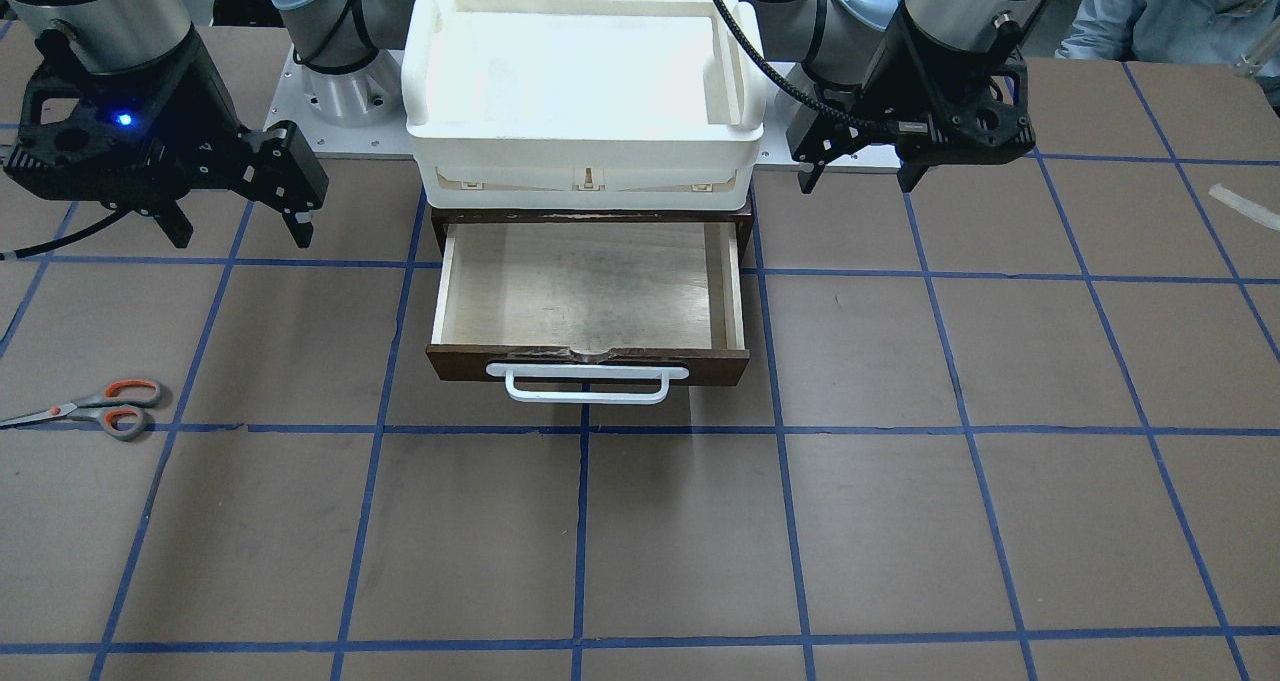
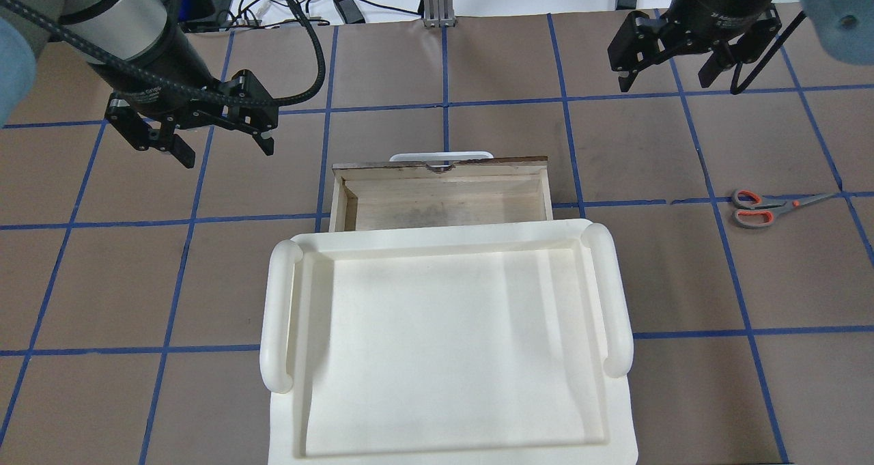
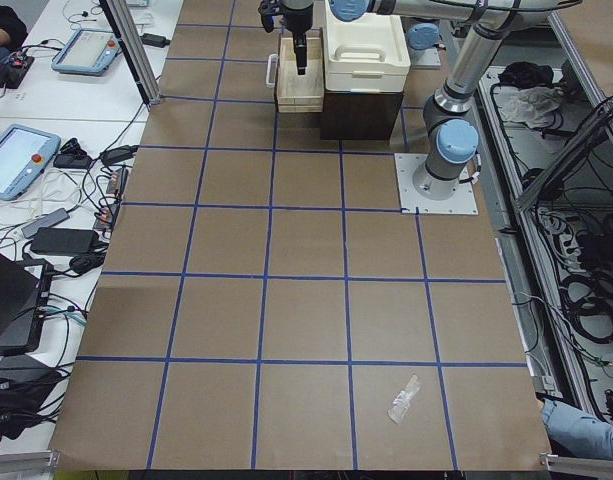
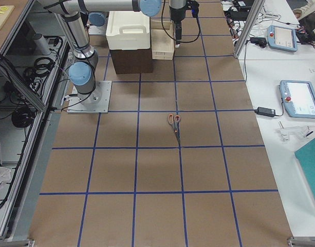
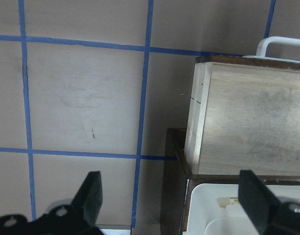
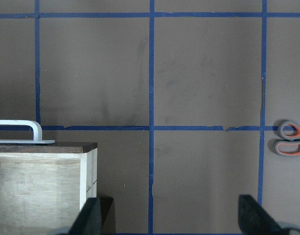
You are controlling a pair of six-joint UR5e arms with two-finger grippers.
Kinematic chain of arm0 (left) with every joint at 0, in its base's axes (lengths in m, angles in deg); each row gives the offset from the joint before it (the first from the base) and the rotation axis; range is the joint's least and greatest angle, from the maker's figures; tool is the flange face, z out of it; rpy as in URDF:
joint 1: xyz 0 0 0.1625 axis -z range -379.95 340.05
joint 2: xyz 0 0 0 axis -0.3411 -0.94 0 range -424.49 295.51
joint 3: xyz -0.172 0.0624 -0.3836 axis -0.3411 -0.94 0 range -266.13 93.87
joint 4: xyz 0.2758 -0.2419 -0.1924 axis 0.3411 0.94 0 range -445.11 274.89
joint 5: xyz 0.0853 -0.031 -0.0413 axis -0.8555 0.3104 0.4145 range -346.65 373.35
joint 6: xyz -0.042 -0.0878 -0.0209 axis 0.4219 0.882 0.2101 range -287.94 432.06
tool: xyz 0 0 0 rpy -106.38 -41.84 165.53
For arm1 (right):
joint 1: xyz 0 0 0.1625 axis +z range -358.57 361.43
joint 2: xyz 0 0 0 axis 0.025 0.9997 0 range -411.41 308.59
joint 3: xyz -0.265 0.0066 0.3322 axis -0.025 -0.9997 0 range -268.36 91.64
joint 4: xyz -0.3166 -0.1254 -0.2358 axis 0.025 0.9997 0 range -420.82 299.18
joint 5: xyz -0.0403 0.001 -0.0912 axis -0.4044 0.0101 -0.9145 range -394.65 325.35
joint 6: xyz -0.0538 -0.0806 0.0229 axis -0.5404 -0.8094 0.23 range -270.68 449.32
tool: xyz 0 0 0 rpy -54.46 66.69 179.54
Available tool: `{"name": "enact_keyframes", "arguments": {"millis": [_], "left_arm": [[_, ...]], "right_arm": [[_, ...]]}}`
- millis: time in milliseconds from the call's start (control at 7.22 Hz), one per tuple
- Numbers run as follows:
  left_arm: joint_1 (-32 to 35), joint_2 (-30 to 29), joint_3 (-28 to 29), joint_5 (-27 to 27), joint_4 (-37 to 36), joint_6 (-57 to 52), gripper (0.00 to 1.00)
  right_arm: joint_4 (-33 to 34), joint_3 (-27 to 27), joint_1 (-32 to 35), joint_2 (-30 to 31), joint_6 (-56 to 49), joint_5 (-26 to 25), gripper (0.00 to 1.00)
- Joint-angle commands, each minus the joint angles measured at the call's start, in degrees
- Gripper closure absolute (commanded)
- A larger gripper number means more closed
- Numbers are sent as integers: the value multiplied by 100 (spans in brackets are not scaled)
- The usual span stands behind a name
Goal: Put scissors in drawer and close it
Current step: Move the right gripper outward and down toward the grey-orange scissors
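Observation:
The scissors [image 1: 100, 406] lie flat on the brown table, grey handles with orange inserts, far to my right of the drawer; they also show in the overhead view [image 2: 765, 209], the exterior right view [image 4: 175, 123] and the right wrist view [image 6: 290, 138]. The drawer [image 1: 590, 296] is pulled open and empty, with pale plywood inside [image 2: 437, 202], a dark brown front and a white bar handle [image 1: 588, 383]. My right gripper [image 1: 243, 233] [image 2: 664, 81] is open and empty, hovering above the table between drawer and scissors. My left gripper [image 1: 858, 176] is open and empty on the drawer's other side [image 2: 227, 152].
A cream-white plastic tray [image 2: 437, 236] sits on top of the dark cabinet that holds the drawer. A scrap of clear plastic [image 3: 404, 398] lies on the table towards its left end. A person [image 1: 1150, 11] sits behind the table corner. Cables lie along the far edge.

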Motion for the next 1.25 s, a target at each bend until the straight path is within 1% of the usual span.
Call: {"name": "enact_keyframes", "arguments": {"millis": [0, 139, 277, 416, 554, 831, 970, 1108], "left_arm": [[-4, 86, 3, -13, -55, -4, 0], [4, -52, -67, -4, -29, -4, 0], [5, 51, -233, 4, -46, -4, 0], [-22, 69, -243, 4, -73, -30, 0], [-22, 69, -234, 4, -73, -30, 0], [-39, -35, -86, -4, -99, 57, 0], [-57, -62, 20, -13, -99, 58, 0], [-57, -71, 38, -13, -91, 58, 0]], "right_arm": [[7, 0, 0, 8, 43, -6, 0], [16, 0, -17, 0, 35, -32, 0], [16, 0, -35, -18, 61, -102, 0], [25, 0, -35, -131, 87, -155, 0], [164, -8, -44, -184, 218, -382, 0], [218, -8, -79, -290, 342, -358, 0], [323, 0, -323, -299, 655, -366, 0], [332, 9, -786, -308, 1389, -349, 0]]}}
